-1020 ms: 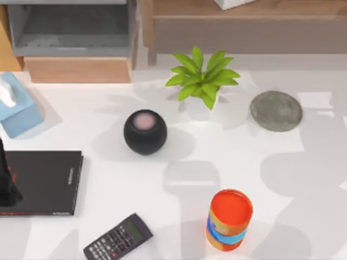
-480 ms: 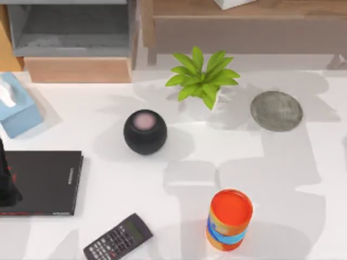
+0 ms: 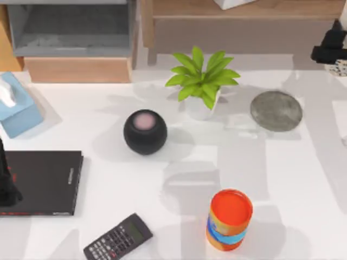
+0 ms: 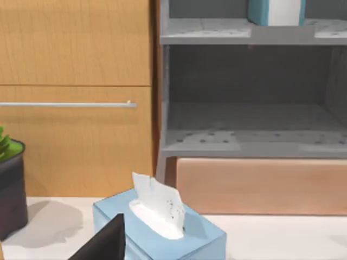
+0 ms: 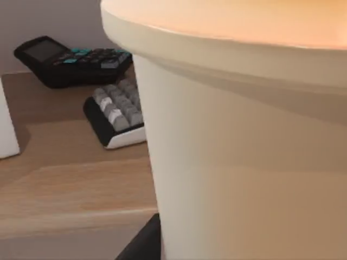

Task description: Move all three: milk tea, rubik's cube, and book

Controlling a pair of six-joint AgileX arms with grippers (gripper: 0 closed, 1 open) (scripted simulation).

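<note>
The milk tea (image 5: 244,135) looms close in the right wrist view as a cream cup with a peach top, and a dark finger (image 5: 142,244) rests against its side. My right gripper (image 3: 335,58) holds it at the table's far right back edge, by the wooden shelf. The book (image 4: 257,12), teal with white page edges, stands on the upper grey shelf in the left wrist view. The rubik's cube is out of view. My left gripper (image 3: 6,187) hangs at the left edge above a flat black book.
On the table are a potted plant (image 3: 201,81), a black round speaker (image 3: 145,131), a grey disc (image 3: 276,110), an orange-and-blue can (image 3: 230,218), a calculator (image 3: 117,237), the black book (image 3: 43,181) and a blue tissue box (image 3: 16,111). Grey shelves (image 3: 70,32) stand behind.
My right arm has come into the top view at the far right back corner, and its shadows have shifted across the table. The left arm has stayed still.
</note>
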